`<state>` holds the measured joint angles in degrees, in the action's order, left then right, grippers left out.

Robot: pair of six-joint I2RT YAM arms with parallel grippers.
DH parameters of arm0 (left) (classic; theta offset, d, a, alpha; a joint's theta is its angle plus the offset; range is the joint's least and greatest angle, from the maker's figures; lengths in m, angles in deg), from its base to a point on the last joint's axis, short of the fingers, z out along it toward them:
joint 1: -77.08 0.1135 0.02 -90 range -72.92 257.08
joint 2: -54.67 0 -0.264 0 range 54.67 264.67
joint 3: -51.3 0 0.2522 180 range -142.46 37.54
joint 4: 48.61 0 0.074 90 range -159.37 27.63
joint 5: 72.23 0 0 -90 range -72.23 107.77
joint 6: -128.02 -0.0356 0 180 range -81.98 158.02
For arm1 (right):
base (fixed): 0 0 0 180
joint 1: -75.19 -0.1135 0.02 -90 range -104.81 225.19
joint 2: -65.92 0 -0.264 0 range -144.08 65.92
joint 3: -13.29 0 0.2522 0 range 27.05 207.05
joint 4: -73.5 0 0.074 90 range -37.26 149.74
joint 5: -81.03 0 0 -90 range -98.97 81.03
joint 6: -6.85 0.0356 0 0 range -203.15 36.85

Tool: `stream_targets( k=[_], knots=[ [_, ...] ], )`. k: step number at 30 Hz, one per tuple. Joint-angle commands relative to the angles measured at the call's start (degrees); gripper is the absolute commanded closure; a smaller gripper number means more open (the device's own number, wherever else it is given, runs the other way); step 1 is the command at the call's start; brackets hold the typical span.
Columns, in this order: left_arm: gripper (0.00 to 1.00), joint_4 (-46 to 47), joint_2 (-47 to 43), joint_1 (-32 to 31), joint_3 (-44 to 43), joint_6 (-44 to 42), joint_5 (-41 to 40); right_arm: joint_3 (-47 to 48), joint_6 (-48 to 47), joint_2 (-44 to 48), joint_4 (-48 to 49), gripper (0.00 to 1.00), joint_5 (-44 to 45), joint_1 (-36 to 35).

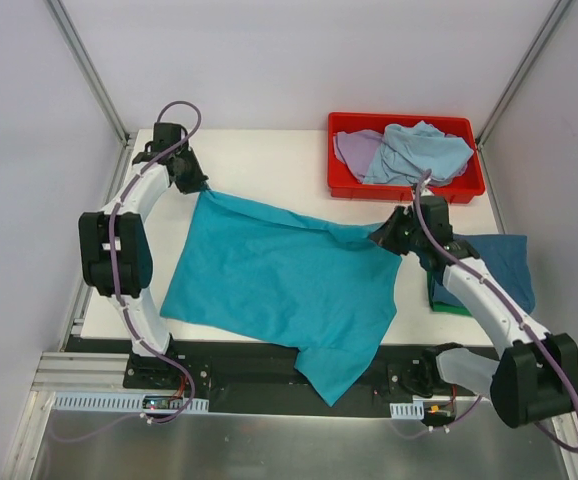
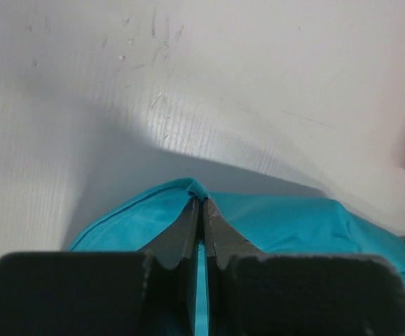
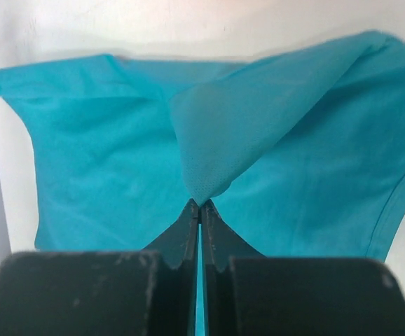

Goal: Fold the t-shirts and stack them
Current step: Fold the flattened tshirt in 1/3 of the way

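A teal t-shirt (image 1: 279, 285) lies spread across the white table (image 1: 269, 160), its lower part hanging over the near edge. My left gripper (image 1: 195, 184) is shut on the shirt's far left corner; the pinched cloth shows in the left wrist view (image 2: 192, 187). My right gripper (image 1: 389, 238) is shut on the shirt's far right edge, where a fold of cloth (image 3: 216, 175) rises from the closed fingertips. A folded dark blue shirt (image 1: 504, 265) lies on a green one (image 1: 454, 305) at the right, partly under my right arm.
A red bin (image 1: 469, 185) at the far right holds a lilac shirt (image 1: 354, 148) and a light blue shirt (image 1: 419, 152). Grey walls and metal frame posts enclose the table on the left, right and back.
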<state>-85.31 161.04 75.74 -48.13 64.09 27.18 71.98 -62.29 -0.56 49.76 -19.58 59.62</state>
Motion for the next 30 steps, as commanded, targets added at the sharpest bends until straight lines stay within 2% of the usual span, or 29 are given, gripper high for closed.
stream_targets(
  k=[1, 6, 11, 15, 18, 22, 25, 27, 29, 30],
  knots=[
    [1.0, 0.1, -3.4, 0.8, 1.6, -5.0, 4.5, -4.5, 6.8, 7.3, -1.5, 1.0, -2.1, -1.7],
    [1.0, -0.1, -6.6, 0.9, 6.2, -7.3, 1.3, -7.9, 10.3, 15.1, -6.2, 1.0, 1.0, -4.3],
    [1.0, -1.5, -6.9, 2.8, 7.4, -8.2, 0.2, -8.5, 9.8, 19.4, -13.2, 1.0, 2.1, -5.3],
    [1.0, -3.4, -6.3, 4.2, 6.7, -9.4, 0.8, -12.0, 10.9, 21.3, -14.1, 1.0, -0.7, -7.0],
    [1.0, -4.7, -6.1, 6.8, 7.0, -8.8, 5.3, -14.9, 12.0, 22.7, -15.0, 1.0, -3.0, -9.1],
    [1.0, -5.8, -5.5, 9.4, 7.4, -8.8, 7.6, -15.9, 13.2, 24.0, -19.4, 0.99, -1.4, -11.5],
    [0.85, -7.1, -4.8, 10.4, 7.3, -8.9, 9.2, -18.0, 13.9, 24.4, -20.8, 0.94, -1.3, -12.7],
    [0.69, -8.6, -4.6, 10.4, 6.7, -10.0, 9.2, -18.7, 13.7, 24.2, -21.8, 0.93, -1.8, -14.1],
    [0.54, -10.1, -5.2, 10.6, 6.9, -10.2, 6.6, -18.7, 12.6, 24.4, -22.7, 0.82, -1.0, -15.4],
    [0.39, -10.7, -5.7, 10.7, 7.0, -9.6, 4.1, -18.3, 11.9, 24.3, -23.2, 0.72, -0.9, -15.6]
  ],
)
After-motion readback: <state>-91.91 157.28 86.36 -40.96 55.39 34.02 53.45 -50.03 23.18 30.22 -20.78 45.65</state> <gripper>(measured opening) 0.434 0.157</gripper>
